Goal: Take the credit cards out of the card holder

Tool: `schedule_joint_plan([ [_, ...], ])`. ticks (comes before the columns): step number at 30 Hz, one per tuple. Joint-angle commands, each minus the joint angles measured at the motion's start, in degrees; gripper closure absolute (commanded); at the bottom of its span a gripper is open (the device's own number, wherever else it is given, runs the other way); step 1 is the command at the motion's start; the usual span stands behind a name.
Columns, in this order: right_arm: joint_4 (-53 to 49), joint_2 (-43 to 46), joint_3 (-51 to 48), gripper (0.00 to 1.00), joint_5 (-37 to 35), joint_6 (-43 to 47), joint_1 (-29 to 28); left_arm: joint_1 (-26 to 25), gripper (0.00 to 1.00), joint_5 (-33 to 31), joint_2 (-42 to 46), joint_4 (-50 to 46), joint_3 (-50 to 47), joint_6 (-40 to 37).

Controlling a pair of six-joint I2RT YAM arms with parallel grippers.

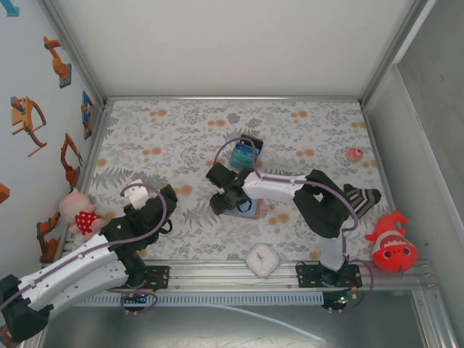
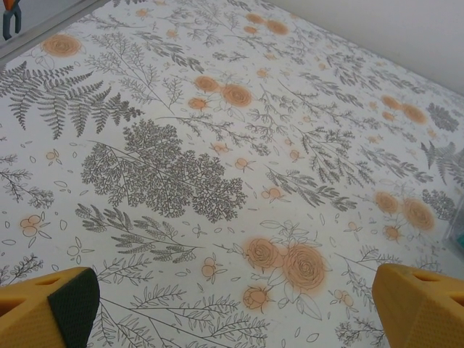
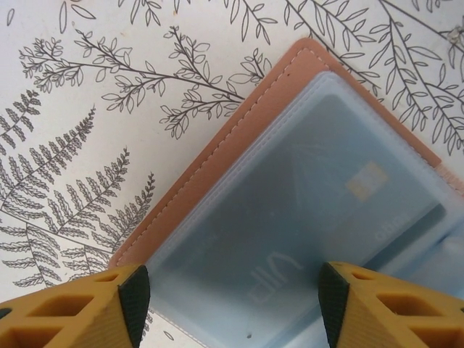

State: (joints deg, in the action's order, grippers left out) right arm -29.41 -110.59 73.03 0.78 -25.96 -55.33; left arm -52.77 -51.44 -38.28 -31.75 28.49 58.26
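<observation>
The card holder [image 3: 217, 159] lies open on the floral cloth, terracotta-brown leather rim round a pale blue-grey inside. A light blue credit card [image 3: 319, 210] with a gold chip and "VIP" lettering sits under its clear sleeve. My right gripper [image 3: 232, 308] hovers open just above that sleeve. From above, the right gripper [image 1: 223, 197] covers most of the card holder [image 1: 246, 211]. A clear plastic box with teal and black parts lies farther back. My left gripper [image 1: 168, 197] [image 2: 232, 304] is open over bare cloth.
A white square rounded-corner object [image 1: 261, 259] sits at the near edge between the arm bases. A red fish plush [image 1: 391, 246] lies at the right, a pink doll [image 1: 78, 212] at the left, a small pink item [image 1: 354, 154] far right. Walls enclose the table.
</observation>
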Motion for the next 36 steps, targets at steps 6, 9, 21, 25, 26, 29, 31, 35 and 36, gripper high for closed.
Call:
schedule_joint_plan([
  [6, -0.17, -2.14, -2.5, 0.44, -0.42, 0.32, -0.43, 0.21, 0.03, -1.12, -2.05, -0.78, 3.01, -1.34],
  [9, 0.55, -0.94, -4.18, 0.49, -1.11, 1.14, -0.34, 0.21, 0.03, -0.7, -2.34, -0.1, 3.32, -2.18],
  [21, 3.5, 5.03, -8.58, 0.72, -2.82, 8.15, 0.51, 0.06, 0.03, 1.64, -6.11, 1.18, 6.7, -4.85],
  [25, 5.34, 8.73, -11.53, 0.76, -4.48, 10.6, 0.57, -0.11, 0.03, 2.97, -8.56, 2.1, 8.35, -6.33],
  [26, 5.72, 9.57, -12.2, 0.76, -4.79, 10.87, 0.68, -0.2, 0.03, 3.17, -9.17, 2.46, 8.71, -6.72],
  [29, 6.72, 12.44, -14.45, 0.76, -6.32, 10.9, 0.89, -0.5, 0.03, 3.54, -11.59, 3.14, 10.16, -7.66],
  [31, 7.17, 14.37, -15.82, 0.75, -7.78, 10.5, 1.09, -0.66, 0.03, 3.63, -13.34, 3.36, 11.24, -8.11],
  [35, 7.42, 17.38, -18.21, 0.7, -9.62, 9.24, 2.02, -0.84, 0.03, 4.23, -16.12, 4.49, 12.68, -9.33],
  [36, 7.41, 18.02, -18.83, 0.69, -9.88, 8.96, 2.36, -0.84, 0.03, 4.64, -16.73, 4.9, 13.01, -9.85],
])
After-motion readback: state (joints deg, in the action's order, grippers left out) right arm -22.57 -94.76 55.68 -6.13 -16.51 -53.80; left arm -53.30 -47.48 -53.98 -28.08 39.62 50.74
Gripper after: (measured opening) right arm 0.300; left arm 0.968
